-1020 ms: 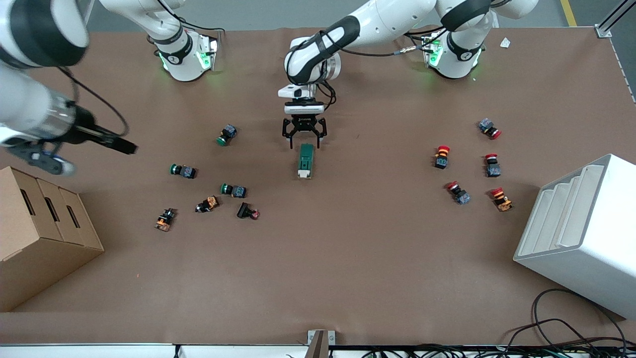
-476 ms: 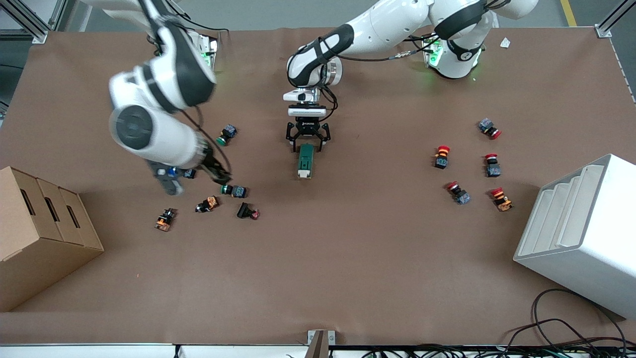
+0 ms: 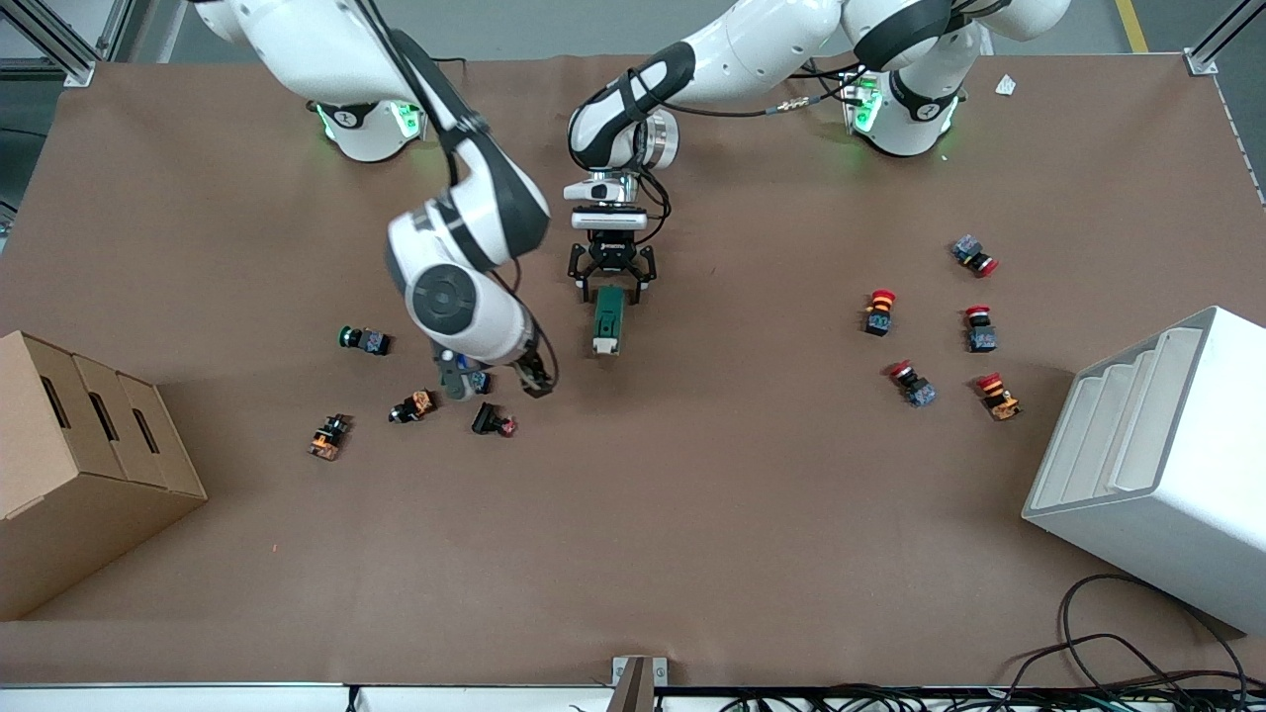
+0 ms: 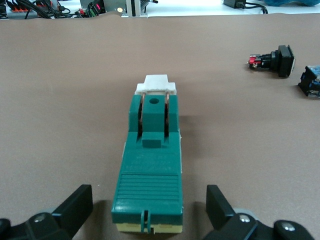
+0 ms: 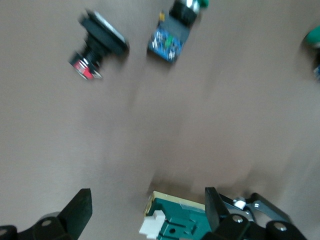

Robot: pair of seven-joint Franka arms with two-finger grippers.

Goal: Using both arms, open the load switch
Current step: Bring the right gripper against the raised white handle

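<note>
The dark-green load switch (image 3: 607,321) lies mid-table, its white tab (image 4: 156,84) at the end nearer the front camera. My left gripper (image 3: 612,285) is open, with one finger on each side of the switch's other end (image 4: 148,210) and a gap on both sides. My right gripper (image 3: 534,379) is open and hangs over the table between the push buttons and the switch. In the right wrist view the switch's tab end (image 5: 182,222) shows between its spread fingers (image 5: 146,212).
Green-capped and orange push buttons (image 3: 364,340) lie toward the right arm's end, one blue-bodied button (image 5: 170,37) and a black red-tipped one (image 5: 97,47) close to the right gripper. Red-capped buttons (image 3: 930,331), a white rack (image 3: 1157,465) and a cardboard box (image 3: 79,465) stand further out.
My right arm has swung in from its end of the table to beside the load switch. My left gripper came down around the switch's end, then held still.
</note>
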